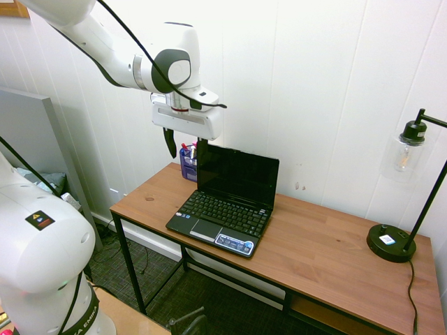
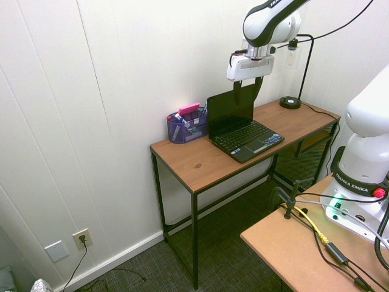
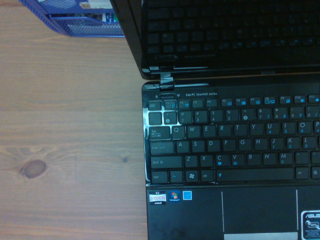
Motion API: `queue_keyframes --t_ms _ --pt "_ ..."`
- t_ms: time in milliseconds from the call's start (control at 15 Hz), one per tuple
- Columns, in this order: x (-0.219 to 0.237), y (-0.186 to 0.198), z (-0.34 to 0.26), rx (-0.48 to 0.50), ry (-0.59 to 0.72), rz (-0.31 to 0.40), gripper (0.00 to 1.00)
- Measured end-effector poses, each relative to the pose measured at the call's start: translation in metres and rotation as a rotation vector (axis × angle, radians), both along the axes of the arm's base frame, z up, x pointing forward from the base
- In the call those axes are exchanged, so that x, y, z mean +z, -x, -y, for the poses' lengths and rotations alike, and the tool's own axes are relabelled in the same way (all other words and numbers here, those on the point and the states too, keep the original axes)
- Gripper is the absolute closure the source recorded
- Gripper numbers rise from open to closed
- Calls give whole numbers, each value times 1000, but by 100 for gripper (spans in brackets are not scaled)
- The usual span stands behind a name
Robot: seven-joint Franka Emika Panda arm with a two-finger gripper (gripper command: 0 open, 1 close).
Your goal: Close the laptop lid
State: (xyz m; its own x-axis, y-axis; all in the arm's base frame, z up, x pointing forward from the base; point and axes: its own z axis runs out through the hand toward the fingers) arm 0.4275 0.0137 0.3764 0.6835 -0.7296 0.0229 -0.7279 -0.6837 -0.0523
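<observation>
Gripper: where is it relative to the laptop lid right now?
The gripper hangs open just above the upright laptop lid's top corner nearest the blue mesh organizer, near the wall.

A wooden desk [image 1: 328, 244] on a black metal frame is standing against a white panelled wall [image 2: 121, 73]. A blue mesh organiser [image 2: 185, 128] is sitting near the desk's back edge, holding pens and a pink item, while a black lamp [image 1: 401, 209] with a round base and a clear glass shade is standing at the far end, well apart from it. A wall outlet [image 2: 81, 238] with a cord plugged in is showing low on the wall above the dark carpet [image 2: 182, 267].
</observation>
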Motion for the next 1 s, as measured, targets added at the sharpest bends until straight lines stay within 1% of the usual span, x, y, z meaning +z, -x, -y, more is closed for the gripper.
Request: queue_keyframes --t_ms 200,467,733,1000 --pt "2 -2 5 -3 13 4 0" --pt "27 -17 25 -28 49 55 0" --pt "51 -58 38 -49 57 97 0" --pt "48 -106 53 -82 46 106 0"
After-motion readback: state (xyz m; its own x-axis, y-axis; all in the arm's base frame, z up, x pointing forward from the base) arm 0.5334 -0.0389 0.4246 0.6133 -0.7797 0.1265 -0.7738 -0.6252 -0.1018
